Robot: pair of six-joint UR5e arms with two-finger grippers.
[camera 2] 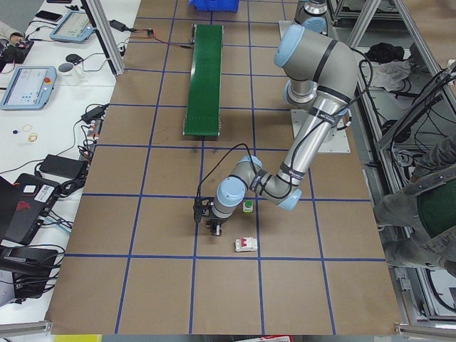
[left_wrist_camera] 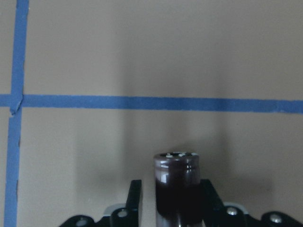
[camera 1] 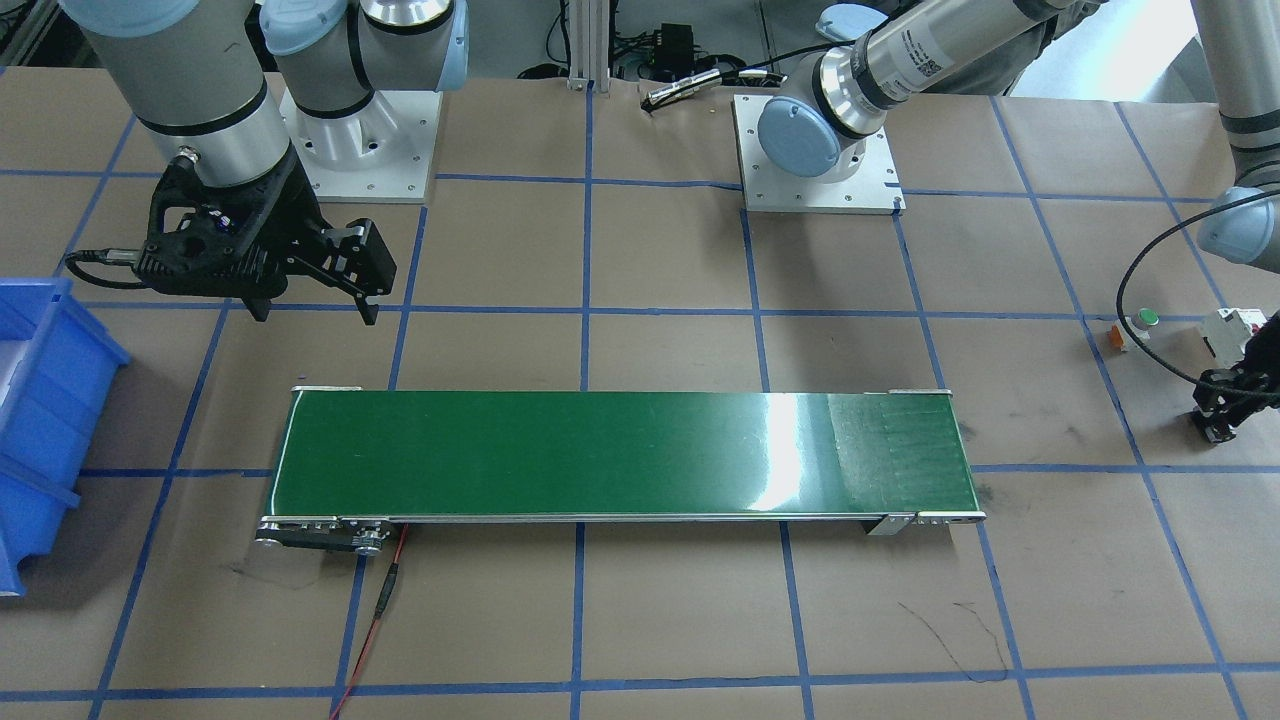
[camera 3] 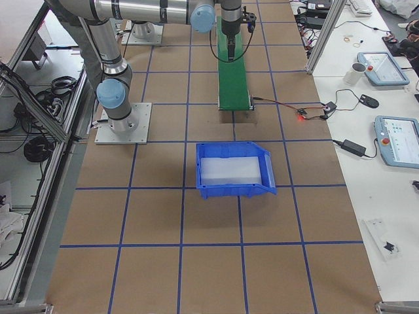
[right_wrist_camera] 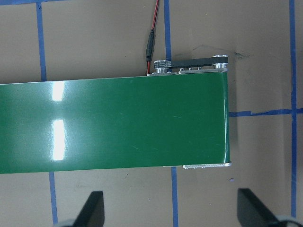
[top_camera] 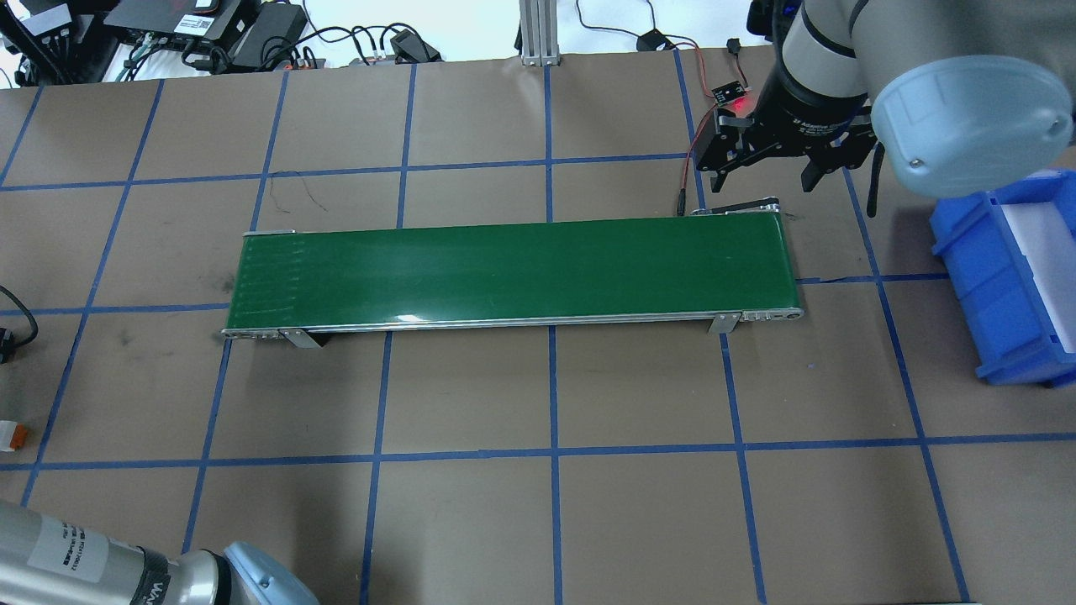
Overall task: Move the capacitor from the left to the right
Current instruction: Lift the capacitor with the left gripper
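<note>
1. The left gripper [left_wrist_camera: 173, 208] is hanging low over the brown paper table [left_wrist_camera: 142, 56], its fingers [left_wrist_camera: 134, 201] standing narrowly on either side of the capacitor [left_wrist_camera: 174, 189]. A sliver of space is showing on one side, so a firm grip cannot be confirmed.
2. The capacitor, dark with a shiny top, is lying on its side between those fingers at the robot's left end of the table, just short of a blue tape line [left_wrist_camera: 156, 102].
3. The green-capped button [camera 1: 1146, 319] and the white circuit breaker [camera 1: 1229, 334] are lying close by the left gripper.
4. The green conveyor belt [top_camera: 513, 273] is lying across the middle of the table, well apart from the capacitor.
5. The right gripper [right_wrist_camera: 173, 213] is hovering by the belt's far end with its jaws spread wide and nothing between them.
6. A blue bin [top_camera: 1000, 277] is sitting beyond that end, on the robot's right.
</note>
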